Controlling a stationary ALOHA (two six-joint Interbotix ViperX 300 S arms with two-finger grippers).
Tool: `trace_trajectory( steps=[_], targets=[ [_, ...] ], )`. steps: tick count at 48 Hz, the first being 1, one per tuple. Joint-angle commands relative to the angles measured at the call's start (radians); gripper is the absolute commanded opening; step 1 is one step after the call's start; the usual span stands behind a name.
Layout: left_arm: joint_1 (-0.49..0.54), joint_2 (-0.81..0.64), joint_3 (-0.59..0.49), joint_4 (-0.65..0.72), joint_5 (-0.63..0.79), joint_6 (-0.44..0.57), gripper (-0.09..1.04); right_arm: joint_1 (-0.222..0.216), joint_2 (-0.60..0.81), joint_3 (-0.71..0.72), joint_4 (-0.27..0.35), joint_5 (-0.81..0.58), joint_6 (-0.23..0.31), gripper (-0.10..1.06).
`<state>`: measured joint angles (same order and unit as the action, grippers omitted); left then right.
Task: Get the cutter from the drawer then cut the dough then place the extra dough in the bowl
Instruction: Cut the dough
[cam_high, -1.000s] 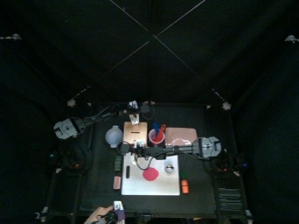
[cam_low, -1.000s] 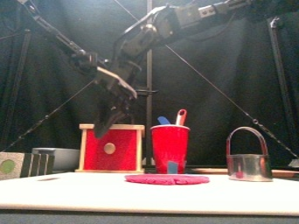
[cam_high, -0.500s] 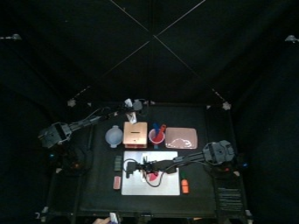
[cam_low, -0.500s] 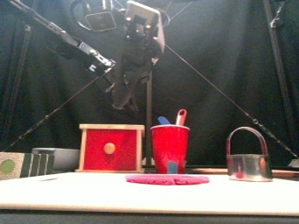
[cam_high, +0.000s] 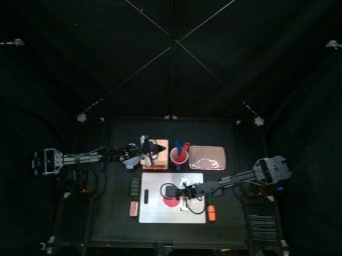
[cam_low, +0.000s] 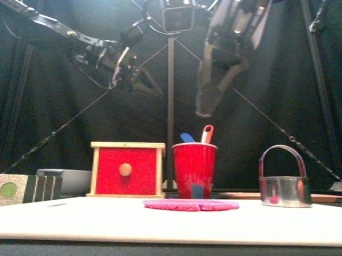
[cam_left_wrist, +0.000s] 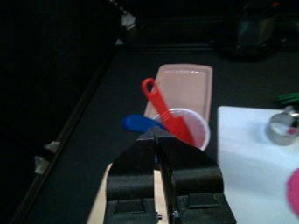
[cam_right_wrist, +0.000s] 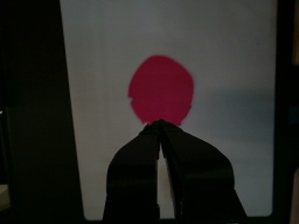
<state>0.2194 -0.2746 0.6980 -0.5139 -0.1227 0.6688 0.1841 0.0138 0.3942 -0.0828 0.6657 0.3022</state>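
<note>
Both left gripper and right gripper show fingers closed, empty; I'd open the right wide, grasp the cutter by its handle, then press squarely into the dough.

I work in a robot lab, in a test booth rather than a home or a real kitchen. Black curtains close off the back and sides round one small black table. My left arm and right arm come in over the table's left and right edges. What stands on the table is play kit, not cookware. There is a wooden box with a red drawer front and a red cup holding toy knives. A flat disc of pink dough lies on a white board near the front edge, with a small metal cutter close by.
</note>
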Motion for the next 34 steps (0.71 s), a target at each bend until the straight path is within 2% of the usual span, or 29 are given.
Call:
trace_trajectory(
  steps=[1, 8, 14, 21, 29, 34],
  targets=[
    [-0.089, -0.044, 0.028, -0.031, -0.077, 0.003, 0.34, -0.009, -0.11, 0.051, 0.034, 0.021, -0.003, 0.09],
    [-0.216, -0.064, 0.109, -0.046, -0.256, 0.002, 0.34, -0.011, -0.187, 0.098, 0.037, 0.101, -0.002, 0.11],
    [-0.301, -0.074, 0.172, -0.069, -0.383, 0.002, 0.34, -0.009, -0.225, 0.117, 0.048, 0.164, 0.0, 0.17],
    [-0.36, -0.074, 0.213, -0.104, -0.454, 0.002, 0.34, -0.011, -0.238, 0.135, 0.078, 0.236, 0.0, 0.38],
    [-0.411, -0.072, 0.229, -0.103, -0.448, 0.006, 0.35, -0.011, -0.219, 0.153, 0.103, 0.232, 0.0, 0.65],
    [-0.423, -0.074, 0.236, -0.098, -0.449, 0.002, 0.35, -0.012, -0.187, 0.149, 0.095, 0.216, -0.002, 0.8]
  ],
)
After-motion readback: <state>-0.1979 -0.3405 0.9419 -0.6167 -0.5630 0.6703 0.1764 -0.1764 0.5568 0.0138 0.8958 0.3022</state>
